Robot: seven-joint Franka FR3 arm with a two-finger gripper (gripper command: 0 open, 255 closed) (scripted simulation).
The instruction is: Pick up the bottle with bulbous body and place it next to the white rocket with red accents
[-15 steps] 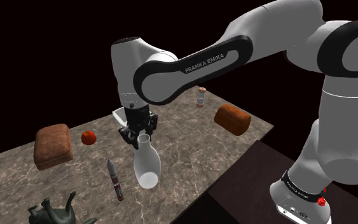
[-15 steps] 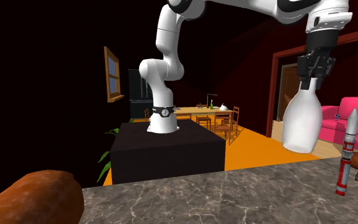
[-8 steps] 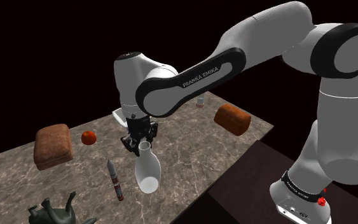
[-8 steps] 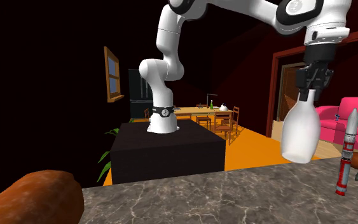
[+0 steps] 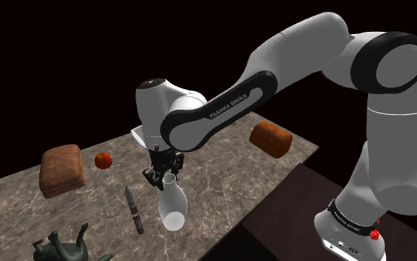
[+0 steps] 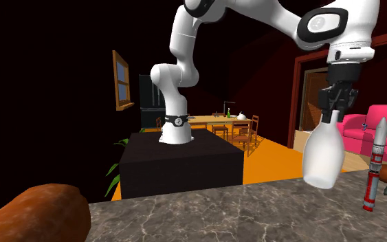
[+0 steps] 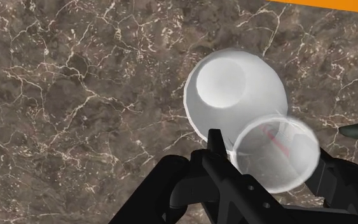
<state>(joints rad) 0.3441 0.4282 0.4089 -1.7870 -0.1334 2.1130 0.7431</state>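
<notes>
My gripper (image 5: 162, 176) is shut on the neck of a white bottle with a bulbous body (image 5: 171, 205), which hangs low over the marble table (image 5: 221, 159). In the second exterior view the gripper (image 6: 334, 114) holds the bottle (image 6: 322, 157) slightly tilted, a short way to the left of the rocket (image 6: 374, 165). That rocket is white and grey with red bands and stands upright. In the shoulder view the rocket (image 5: 133, 210) is just left of the bottle. Seen from the wrist, the black fingers (image 7: 217, 145) clasp the bottle's open mouth, with its round body (image 7: 234, 89) beyond the gripper (image 7: 269, 156).
Two brown loaves (image 5: 61, 169) (image 5: 271, 139) lie on the table, and a red round fruit (image 5: 104, 159) sits between them. A dark animal figure (image 5: 62, 248) is at the front left corner. The dark stand (image 5: 303, 215) borders the table's right edge.
The gripper has lowered the bottle toward the table. Nothing else on the table has moved.
</notes>
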